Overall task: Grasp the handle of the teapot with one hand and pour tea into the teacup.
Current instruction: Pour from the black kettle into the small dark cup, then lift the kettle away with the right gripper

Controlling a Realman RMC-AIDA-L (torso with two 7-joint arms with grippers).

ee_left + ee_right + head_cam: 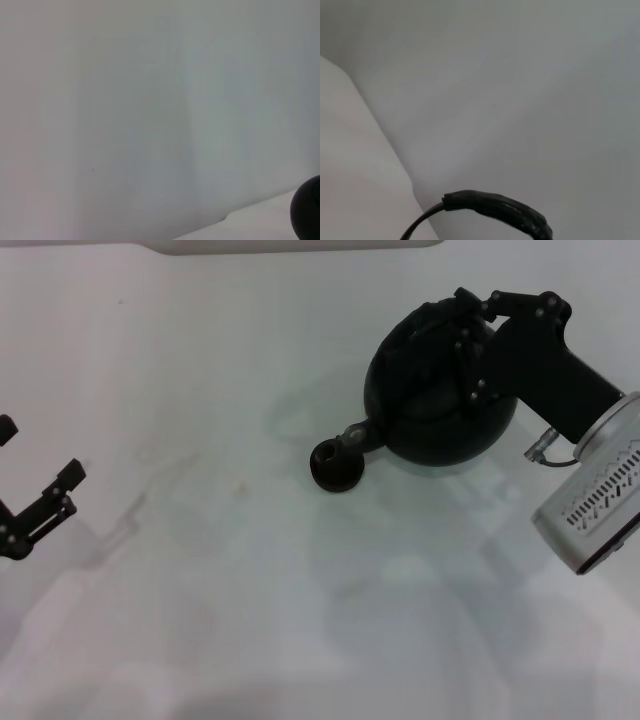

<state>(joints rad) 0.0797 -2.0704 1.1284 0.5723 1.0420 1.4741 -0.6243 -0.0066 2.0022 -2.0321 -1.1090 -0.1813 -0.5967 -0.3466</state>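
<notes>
The round matte-black teapot [440, 405] is tilted toward my left, its short spout [358, 432] pointing down at the tiny dark teacup [337, 464], which stands on the white table just below the spout. My right gripper [478, 322] is shut on the black arched handle [425, 322] at the teapot's top and holds the pot in this tilt. Part of the handle also shows in the right wrist view [505, 210]. My left gripper [35, 455] is open and empty at the table's far left, well away from the cup.
The white table [200, 540] stretches between the two arms. A white rim [290, 245] lies at the table's far edge. A dark round shape [307, 210] shows at the edge of the left wrist view.
</notes>
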